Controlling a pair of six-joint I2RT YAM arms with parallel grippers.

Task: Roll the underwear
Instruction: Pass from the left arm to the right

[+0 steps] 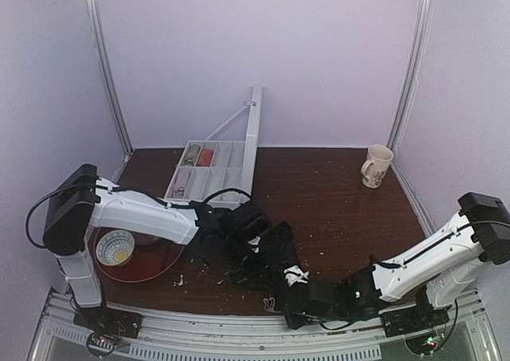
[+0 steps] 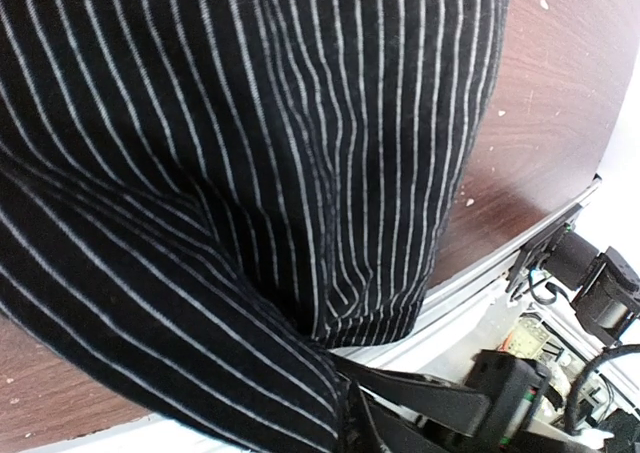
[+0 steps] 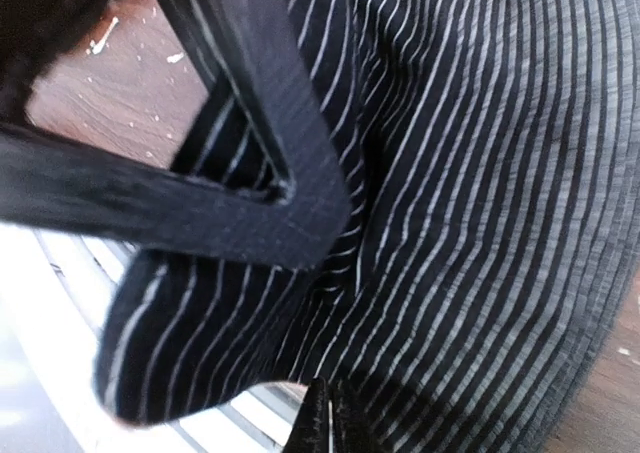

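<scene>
The underwear was held bunched at the near middle of the table, just ahead of the front rail, between the two arms. The left gripper was clenched on its left side, and in the left wrist view the striped cloth was drawn in folds toward the jaws. The right gripper was clamped on the near right edge, on the white-striped black cloth of the garment. A bowl on a red plate was seen at the left, and a mug at the far right.
</scene>
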